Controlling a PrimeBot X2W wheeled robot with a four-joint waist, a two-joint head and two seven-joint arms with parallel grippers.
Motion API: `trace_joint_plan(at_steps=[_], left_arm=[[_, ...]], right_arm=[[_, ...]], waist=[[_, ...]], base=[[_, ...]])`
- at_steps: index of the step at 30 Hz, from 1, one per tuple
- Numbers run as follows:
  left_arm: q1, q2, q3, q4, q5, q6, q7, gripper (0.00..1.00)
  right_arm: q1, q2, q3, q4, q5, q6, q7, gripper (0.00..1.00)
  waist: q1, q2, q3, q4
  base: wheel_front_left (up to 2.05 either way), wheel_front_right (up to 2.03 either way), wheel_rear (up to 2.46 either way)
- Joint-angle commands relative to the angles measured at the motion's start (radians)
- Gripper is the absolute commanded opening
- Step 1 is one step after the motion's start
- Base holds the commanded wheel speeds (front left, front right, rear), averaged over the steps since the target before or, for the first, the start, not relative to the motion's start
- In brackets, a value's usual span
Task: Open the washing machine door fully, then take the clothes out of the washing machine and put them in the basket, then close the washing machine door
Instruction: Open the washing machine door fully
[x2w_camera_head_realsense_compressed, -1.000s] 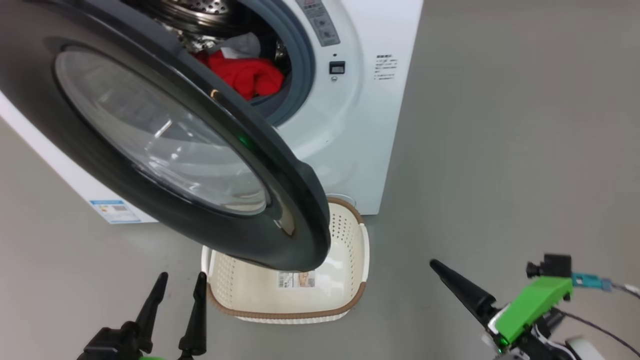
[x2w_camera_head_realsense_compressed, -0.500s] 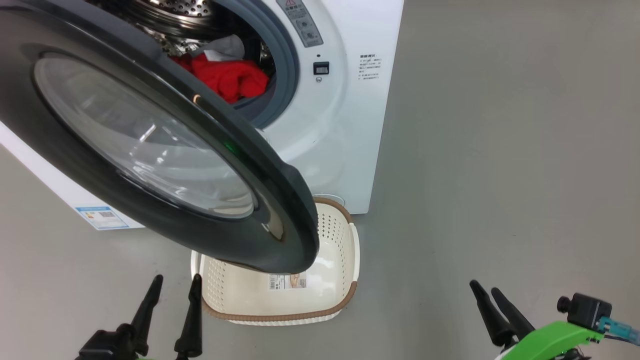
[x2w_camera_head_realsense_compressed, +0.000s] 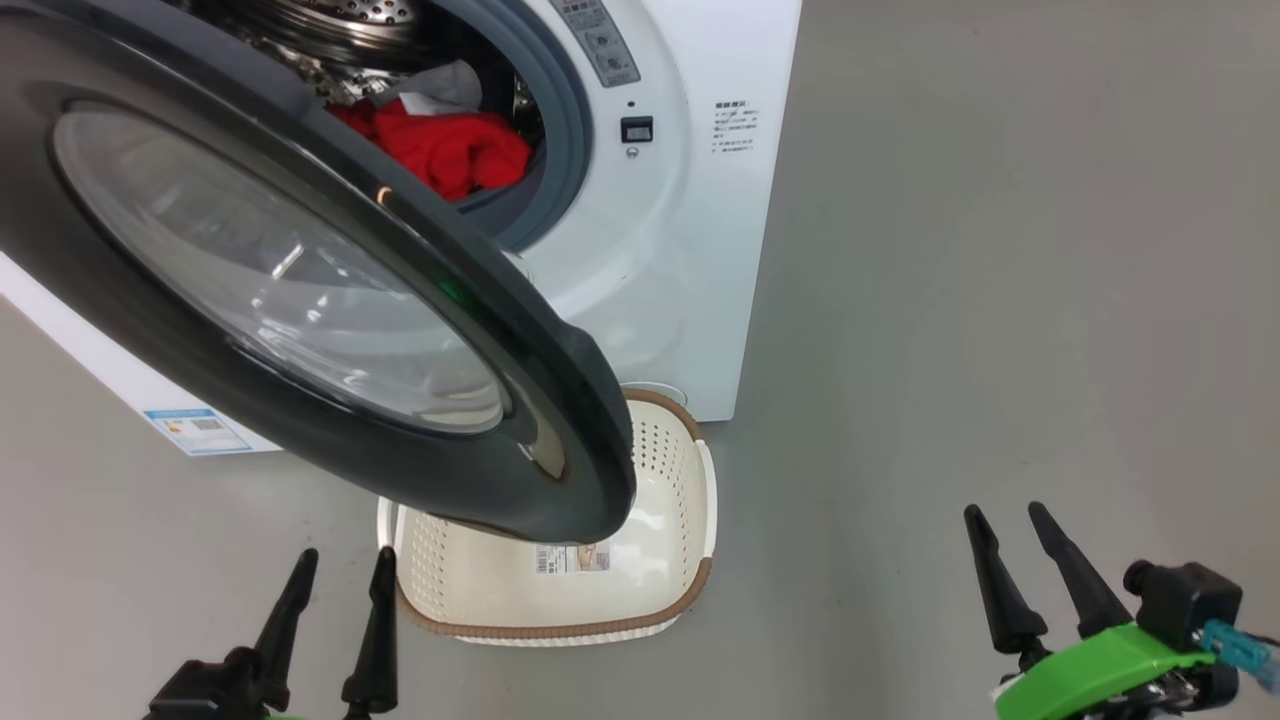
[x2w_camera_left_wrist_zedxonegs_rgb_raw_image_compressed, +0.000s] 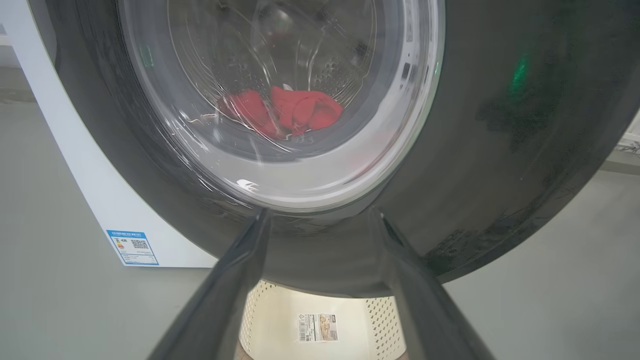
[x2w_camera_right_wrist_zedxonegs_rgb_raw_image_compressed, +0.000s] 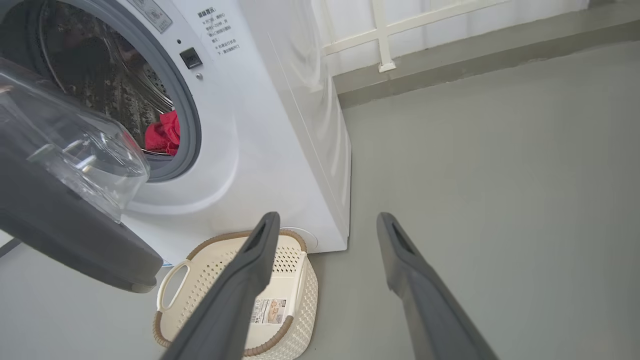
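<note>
Washing machine door (x2w_camera_head_realsense_compressed: 280, 270): stands partly open, swung out toward the head camera; covers the left part of the drum mouth in the head view; overlaps the far left part of the basket with its lower black rim.
Washing machine (x2w_camera_head_realsense_compressed: 690, 250): white box on the grey floor (x2w_camera_head_realsense_compressed: 1000, 250); shows the right part of its opening between the door's free edge and the grey gasket (x2w_camera_head_realsense_compressed: 570, 120).
Clothes (x2w_camera_head_realsense_compressed: 455, 150): red bundle with a pale piece at its top; lies inside the drum at the bottom of the opening, behind the gasket lip; also seen through the door glass in the left wrist view.
Basket (x2w_camera_head_realsense_compressed: 660, 480): sits on the floor just in front of the machine's right front corner; carries a paper label (x2w_camera_head_realsense_compressed: 572, 557) on its inner bottom.
Left gripper (x2w_camera_head_realsense_compressed: 346, 552): fingers spread, gripping nothing; hangs just left of the basket's near left corner, below the door rim, apart from both.
Right gripper (x2w_camera_head_realsense_compressed: 1002, 508): fingers parted, holding nothing; hangs over bare floor, well to the right of basket and machine.
Edges: door's free edge cuts diagonally across the opening; basket's brown rim passes under the door's lowest point.
Open room: wide bare floor right of machine and basket; tight gap between door rim and basket.
</note>
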Motion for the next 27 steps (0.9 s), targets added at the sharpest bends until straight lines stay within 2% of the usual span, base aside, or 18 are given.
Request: trace_joint_plan(at_steps=[1, 9, 15, 27], left_arm=[[-0.018, 0.011, 0.038, -0.030, 0.007, -0.006, -0.012, 1.00], [-0.019, 0.011, 0.039, -0.046, 0.005, -0.006, -0.012, 1.00], [-0.014, 0.011, 0.033, -0.051, 0.002, -0.006, -0.012, 1.00], [-0.007, 0.011, 0.026, -0.055, 0.001, -0.006, -0.012, 1.00]], right_arm=[[0.026, 0.009, -0.031, -0.064, -0.071, 0.000, -0.013, 1.00], [0.097, 0.068, -0.160, -0.184, -0.217, 0.000, -0.013, 1.00], [0.135, 0.081, -0.163, -0.177, -0.275, 0.000, -0.013, 1.00], [0.139, 0.085, -0.156, -0.177, -0.288, 0.000, -0.013, 1.00]], waist=[[0.0000, 0.0000, 0.001, 0.004], [0.0000, 0.0000, -0.001, 0.016], [0.0000, 0.0000, -0.007, 0.023], [0.0000, 0.0000, -0.010, 0.025]], base=[[0.00, 0.00, 0.00], [0.00, 0.00, 0.00], [0.00, 0.00, 0.00], [0.00, 0.00, 0.00]])
